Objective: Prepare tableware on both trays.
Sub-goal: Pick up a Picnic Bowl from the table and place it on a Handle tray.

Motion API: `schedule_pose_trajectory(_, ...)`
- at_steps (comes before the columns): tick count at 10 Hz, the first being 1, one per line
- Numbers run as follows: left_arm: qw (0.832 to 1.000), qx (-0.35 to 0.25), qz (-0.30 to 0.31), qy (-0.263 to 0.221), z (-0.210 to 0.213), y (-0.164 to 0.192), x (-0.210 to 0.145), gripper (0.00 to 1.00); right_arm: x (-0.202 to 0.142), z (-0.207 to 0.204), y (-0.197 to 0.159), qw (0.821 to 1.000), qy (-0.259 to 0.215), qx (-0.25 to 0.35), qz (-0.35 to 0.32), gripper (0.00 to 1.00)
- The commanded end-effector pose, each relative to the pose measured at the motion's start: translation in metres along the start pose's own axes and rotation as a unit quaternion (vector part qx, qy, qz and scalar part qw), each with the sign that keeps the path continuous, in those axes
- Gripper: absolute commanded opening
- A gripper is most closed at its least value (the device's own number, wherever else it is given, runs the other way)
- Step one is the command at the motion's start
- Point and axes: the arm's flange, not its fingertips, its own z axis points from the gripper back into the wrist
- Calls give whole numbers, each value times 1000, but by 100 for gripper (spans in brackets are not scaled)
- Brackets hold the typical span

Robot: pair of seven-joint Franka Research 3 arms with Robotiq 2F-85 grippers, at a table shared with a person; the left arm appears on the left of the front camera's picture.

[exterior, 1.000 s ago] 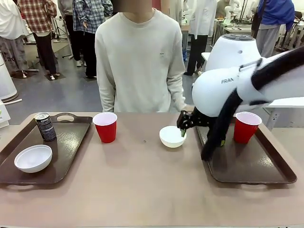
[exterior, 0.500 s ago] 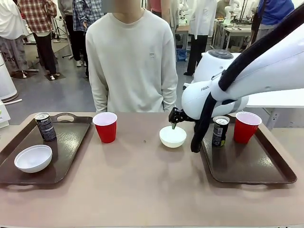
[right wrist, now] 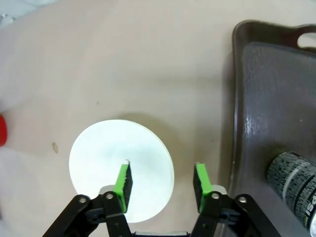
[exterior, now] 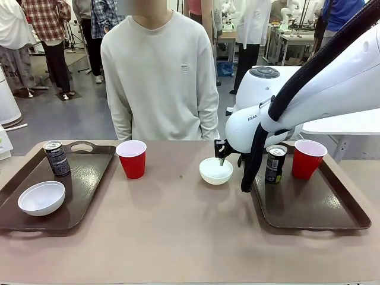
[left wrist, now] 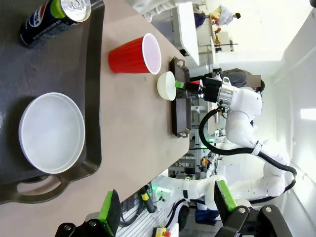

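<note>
The left gripper [left wrist: 165,207] is held open, nothing between its fingers. On the left tray [exterior: 89,178] the left bowl [exterior: 41,198] and, behind it, the left can [exterior: 57,158] are set. The right can [exterior: 274,164] and right cup [exterior: 309,158] are stood on the right tray [exterior: 309,208]. The middle bowl [exterior: 216,171] is straddled at its rim by the right gripper [right wrist: 162,173], fingers apart. The middle cup [exterior: 132,158] is stood on the table [exterior: 178,237].

Tan table [exterior: 178,237] spans foreground. Person [exterior: 157,77] in cream sweatshirt stands at its 12 o'clock edge. Plaid-shirt bystander [exterior: 47,35] at 10 o'clock, blue-top bystander [exterior: 343,21] at 2 o'clock. Grey floor [exterior: 65,119] behind.
</note>
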Motion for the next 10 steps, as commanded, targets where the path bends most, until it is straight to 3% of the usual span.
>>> schedule_pose_trajectory(1, 1000, -10, -2, -4, 1, -1, -1, 100, 2, -5, 5, 1000, 5, -14, -18, 0)
schedule_pose_trajectory(6, 1000, -10, -2, -4, 1, -1, -1, 100, 1, -23, -7, 999, 28, -22, -28, 0)
schedule_pose_trajectory(10, 1000, -10, -2, -4, 1, -1, -1, 100, -4, -2, -8, 999, 29, -22, -31, 0)
